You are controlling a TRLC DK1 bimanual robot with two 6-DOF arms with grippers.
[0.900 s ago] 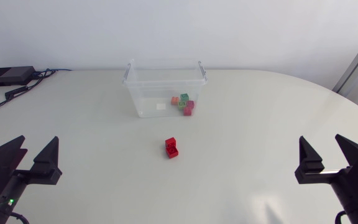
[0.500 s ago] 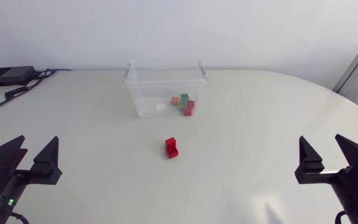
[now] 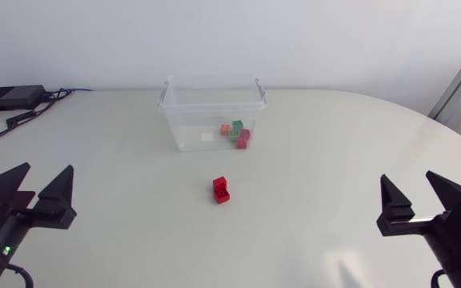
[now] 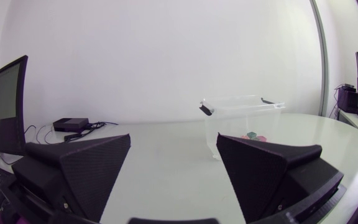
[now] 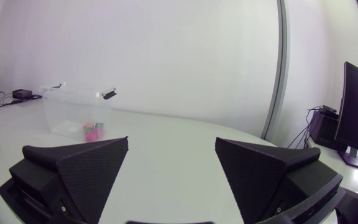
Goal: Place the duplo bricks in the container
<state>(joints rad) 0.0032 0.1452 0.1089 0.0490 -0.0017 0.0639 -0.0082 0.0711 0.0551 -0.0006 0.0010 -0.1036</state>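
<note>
Left claw (image 3: pixel 48 170) and right claw (image 3: pixel 407 178) sit over the near worktop (image 3: pixel 318 160) edge, both released and holding nothing. One red duplo brick (image 3: pixel 221 190) lies mid-worktop, well apart from both. Beyond it stands the clear container (image 3: pixel 189 128), with several coloured bricks (image 3: pixel 237 133) inside.

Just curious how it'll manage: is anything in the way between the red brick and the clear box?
Nothing visible: only bare table lies between the red duplo brick and the clear container, which has no lid on.
</note>
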